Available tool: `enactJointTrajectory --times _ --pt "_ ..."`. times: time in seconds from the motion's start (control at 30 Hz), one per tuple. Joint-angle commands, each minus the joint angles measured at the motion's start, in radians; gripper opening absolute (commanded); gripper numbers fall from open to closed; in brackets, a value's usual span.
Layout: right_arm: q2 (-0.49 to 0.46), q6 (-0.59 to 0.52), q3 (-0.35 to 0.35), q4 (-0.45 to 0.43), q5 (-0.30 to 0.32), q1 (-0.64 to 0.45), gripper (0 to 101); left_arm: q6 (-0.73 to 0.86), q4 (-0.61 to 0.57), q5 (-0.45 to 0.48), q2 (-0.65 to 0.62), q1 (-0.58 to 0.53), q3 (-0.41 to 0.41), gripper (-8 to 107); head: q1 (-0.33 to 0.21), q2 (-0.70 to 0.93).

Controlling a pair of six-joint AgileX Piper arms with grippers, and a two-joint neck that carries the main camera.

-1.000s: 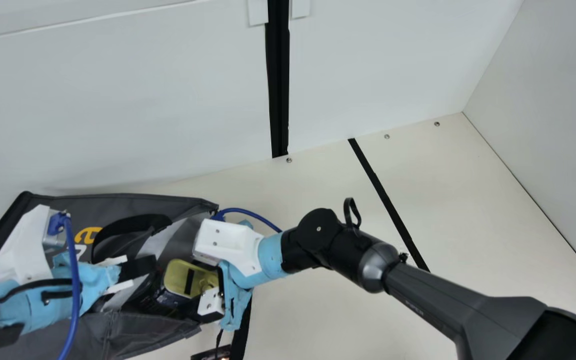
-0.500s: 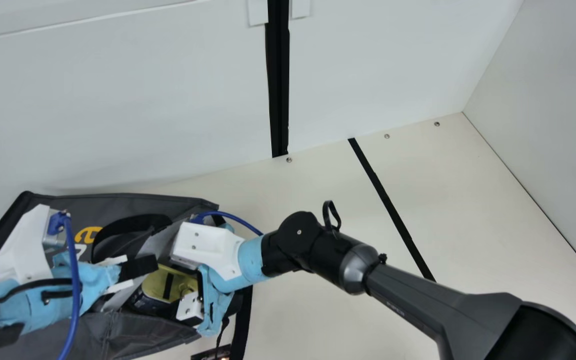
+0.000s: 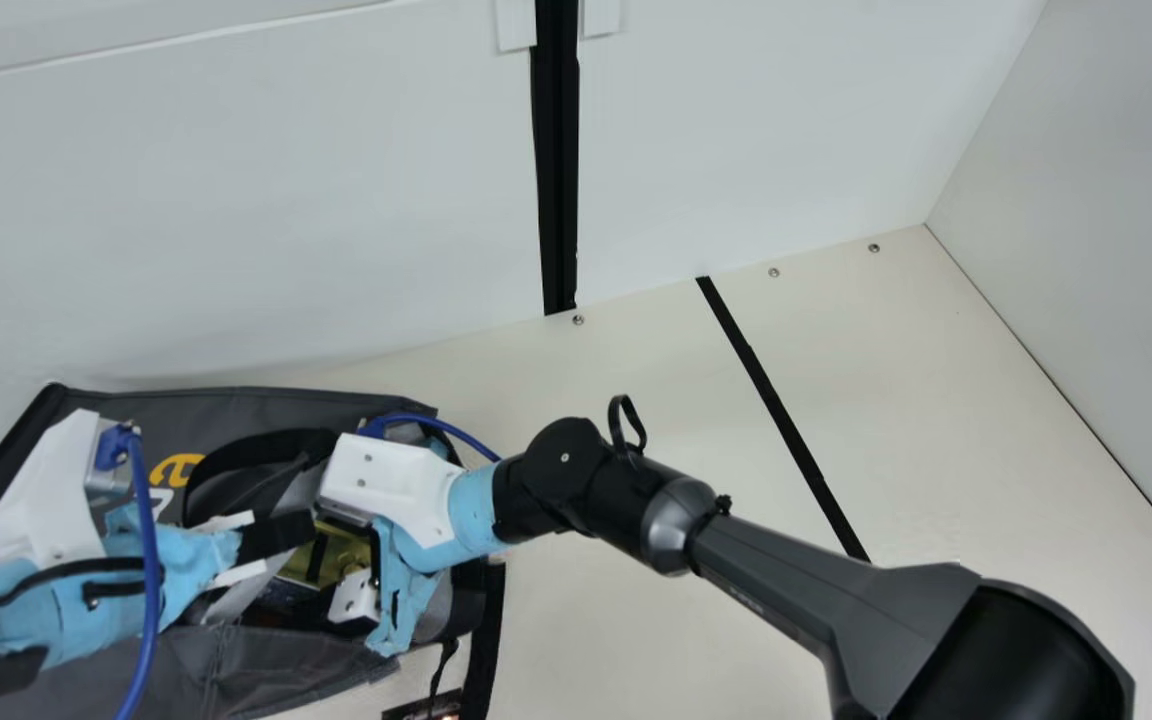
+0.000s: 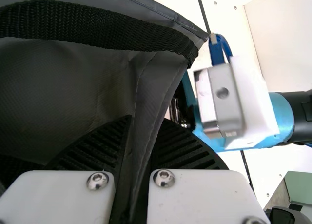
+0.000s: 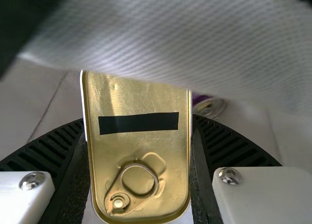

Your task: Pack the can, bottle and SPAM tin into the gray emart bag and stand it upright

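Note:
The gray bag (image 3: 286,403) lies at the main view's lower left, its mouth facing right. My left gripper (image 3: 276,535) is at the mouth; in the left wrist view, my left gripper (image 4: 136,160) is shut on a fold of the bag's edge (image 4: 153,92). My right gripper (image 3: 361,590) is at the opening, holding the SPAM tin (image 3: 341,552), whose gold lid shows. In the right wrist view, my right gripper (image 5: 139,151) clasps the tin (image 5: 139,99) by its sides under pale fabric. Behind it is a can's end (image 5: 209,106) with a purple rim, inside the bag.
A black strap (image 3: 484,640) hangs from the bag's right side, with a small dark printed item (image 3: 421,708) at the bottom edge. A black handle (image 3: 226,470) arches over the bag. White walls (image 3: 236,200) border the table (image 3: 936,400).
My right gripper has moved left with the tin, further into the bag's mouth and nearer my left gripper. The left arm has kept still.

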Motion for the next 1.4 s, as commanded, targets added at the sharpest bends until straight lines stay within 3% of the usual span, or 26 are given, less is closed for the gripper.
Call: enactJointTrajectory --times 0.0,0.2,1.13,1.37 --pt "0.009 0.002 -0.009 -0.003 -0.004 0.001 0 0.000 0.000 0.000 0.000 0.000 0.000 -8 -0.023 -0.001" --pt "0.033 0.010 -0.035 -0.001 -0.020 0.001 0 0.000 0.000 0.000 0.000 0.000 0.000 -8 -0.023 -0.001" --pt "0.028 0.016 -0.025 -0.007 -0.059 -0.011 94 0.000 0.000 0.000 0.000 0.000 0.000 -8 -0.023 -0.001" --pt "-0.007 0.004 0.016 -0.001 -0.051 -0.027 95 0.000 0.000 0.000 0.000 0.000 0.000 -8 -0.023 -0.001"
